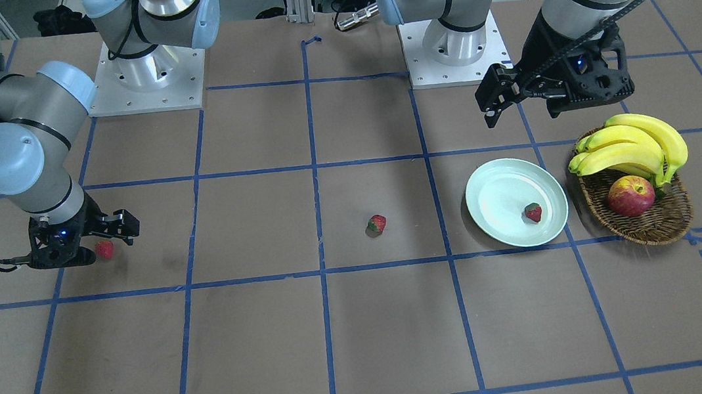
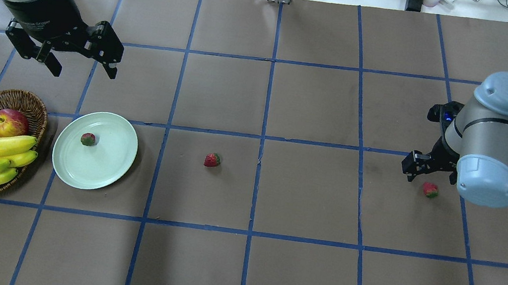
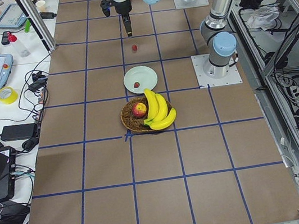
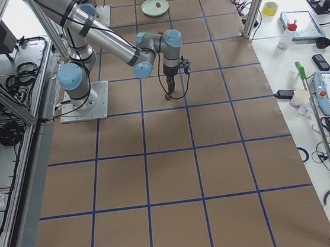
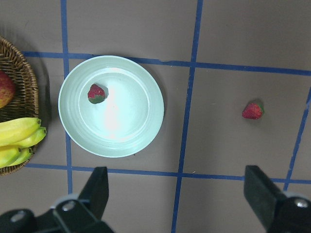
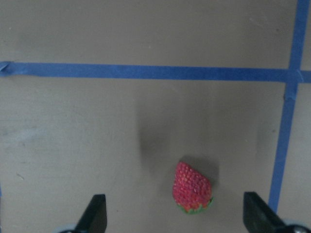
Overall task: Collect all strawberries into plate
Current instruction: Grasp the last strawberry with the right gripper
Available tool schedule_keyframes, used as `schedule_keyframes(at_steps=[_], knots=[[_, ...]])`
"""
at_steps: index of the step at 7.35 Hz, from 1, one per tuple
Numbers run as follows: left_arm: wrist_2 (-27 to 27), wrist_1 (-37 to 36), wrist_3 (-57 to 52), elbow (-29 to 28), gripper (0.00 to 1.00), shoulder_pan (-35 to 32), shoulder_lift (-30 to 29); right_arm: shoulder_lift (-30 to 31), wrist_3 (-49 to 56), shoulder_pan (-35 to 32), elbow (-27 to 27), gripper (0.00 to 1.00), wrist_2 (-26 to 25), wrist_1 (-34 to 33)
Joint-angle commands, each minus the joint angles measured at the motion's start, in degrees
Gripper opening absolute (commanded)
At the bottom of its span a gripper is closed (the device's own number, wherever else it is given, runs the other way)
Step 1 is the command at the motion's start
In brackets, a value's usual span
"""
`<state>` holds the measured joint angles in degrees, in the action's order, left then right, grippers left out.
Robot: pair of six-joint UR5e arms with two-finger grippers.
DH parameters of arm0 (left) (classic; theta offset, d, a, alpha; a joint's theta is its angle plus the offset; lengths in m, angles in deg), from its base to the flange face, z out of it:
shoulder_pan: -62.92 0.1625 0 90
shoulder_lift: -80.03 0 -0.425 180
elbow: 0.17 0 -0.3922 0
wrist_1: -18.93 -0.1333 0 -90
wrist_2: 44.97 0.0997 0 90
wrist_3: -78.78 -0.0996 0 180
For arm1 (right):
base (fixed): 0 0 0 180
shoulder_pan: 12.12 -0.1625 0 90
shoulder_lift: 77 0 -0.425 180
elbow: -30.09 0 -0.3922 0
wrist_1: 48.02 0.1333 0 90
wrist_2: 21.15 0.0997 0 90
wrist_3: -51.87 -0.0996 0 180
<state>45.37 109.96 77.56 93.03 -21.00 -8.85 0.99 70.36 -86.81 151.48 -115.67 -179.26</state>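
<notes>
One strawberry lies on the pale mint plate, toward its basket side. A second strawberry rests on the table near the middle. The third strawberry lies on the table below the fingers of my right gripper, closer to one finger. That gripper is open, low over the table, and does not touch the fruit. My left gripper hangs open and empty, raised above the table behind the plate. Its wrist view looks down on the plate and the middle strawberry.
A brown wicker basket stands right beside the plate, holding a bunch of bananas and an apple. The two arm bases are bolted at the table's robot side. Blue tape lines grid the brown tabletop.
</notes>
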Motion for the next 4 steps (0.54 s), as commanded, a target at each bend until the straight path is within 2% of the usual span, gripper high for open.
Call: schedule_keyframes(at_steps=[1, 4], knots=[[0.18, 0.2, -0.02, 0.58, 1.0, -0.02, 0.29, -1.09, 10.2, 2.08, 1.3, 1.0, 1.53, -2.62], [0.0, 0.11, -0.02, 0.58, 1.0, -0.11, 0.29, -1.7, 14.99, 4.64, 1.39, 0.96, 1.7, -2.35]])
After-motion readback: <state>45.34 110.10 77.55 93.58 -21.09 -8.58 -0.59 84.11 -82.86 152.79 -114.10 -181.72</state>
